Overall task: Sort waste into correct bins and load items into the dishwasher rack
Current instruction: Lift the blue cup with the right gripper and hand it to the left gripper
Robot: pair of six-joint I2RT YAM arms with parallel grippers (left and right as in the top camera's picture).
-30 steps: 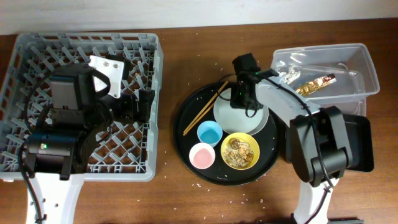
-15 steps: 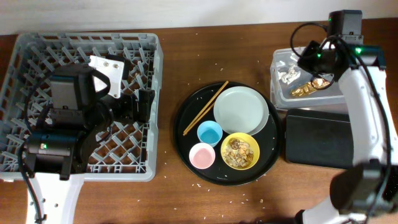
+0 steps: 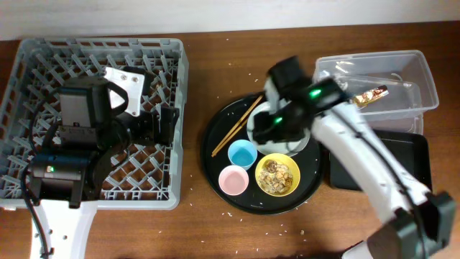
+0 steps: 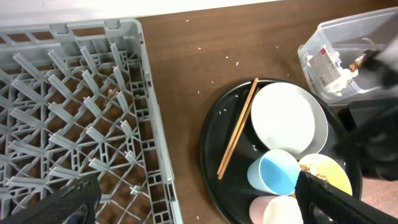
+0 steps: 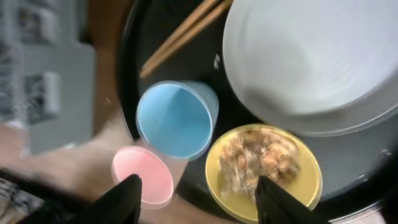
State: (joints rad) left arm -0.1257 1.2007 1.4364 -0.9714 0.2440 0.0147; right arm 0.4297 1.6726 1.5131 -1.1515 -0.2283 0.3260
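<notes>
My right gripper (image 3: 272, 129) is open and empty, well above the round black tray. In the right wrist view its fingers (image 5: 199, 199) straddle the pink cup (image 5: 143, 177) and the yellow bowl (image 5: 264, 171) of tan food bits. The blue cup (image 5: 177, 118), grey-white plate (image 5: 311, 56) and chopsticks (image 5: 186, 31) lie beyond. The gold-brown wrapper (image 3: 370, 96) and a white scrap (image 4: 326, 62) lie in the clear tub (image 3: 424, 79). My left gripper (image 3: 167, 122) is open and empty over the right side of the grey rack (image 3: 180, 72).
The round black tray (image 3: 215, 165) holds the dishes at centre. The shallow black rectangular tray (image 3: 413, 155) sits below the clear tub, partly under my right arm. White crumbs are scattered on the brown table (image 3: 215, 65).
My right arm swung from the plate to above the clear tub, then back left over the round tray's dishes. The left arm has not moved.
</notes>
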